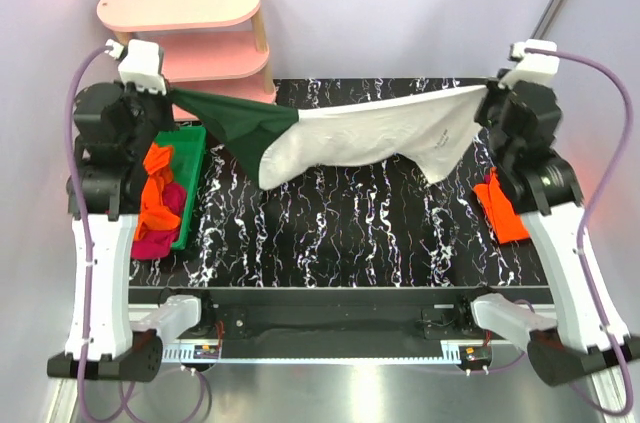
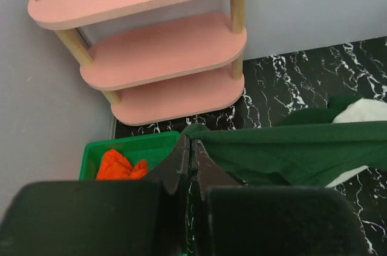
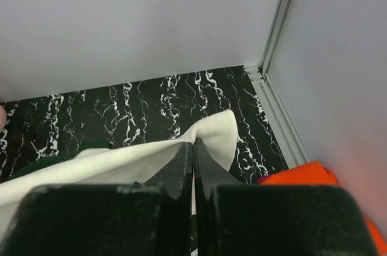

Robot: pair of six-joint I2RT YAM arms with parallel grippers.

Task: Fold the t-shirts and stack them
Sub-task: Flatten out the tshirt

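The white t-shirt [image 1: 380,133] with dark green sleeves hangs stretched in the air between both arms above the black marble table [image 1: 340,233]. My left gripper [image 1: 172,95] is shut on its green sleeve [image 2: 290,147]; the pinch shows in the left wrist view [image 2: 191,142]. My right gripper [image 1: 488,89] is shut on its white edge [image 3: 214,132]; the pinch shows in the right wrist view [image 3: 194,143]. An orange t-shirt [image 1: 157,193] and a magenta one [image 1: 160,233] lie piled in the green bin. Another orange t-shirt [image 1: 503,208] lies at the table's right side.
A green bin [image 1: 190,188] stands at the table's left edge, seen also in the left wrist view [image 2: 130,150]. A pink three-tier shelf [image 1: 200,28] stands on the table at the back left. Grey walls close in the back and both sides.
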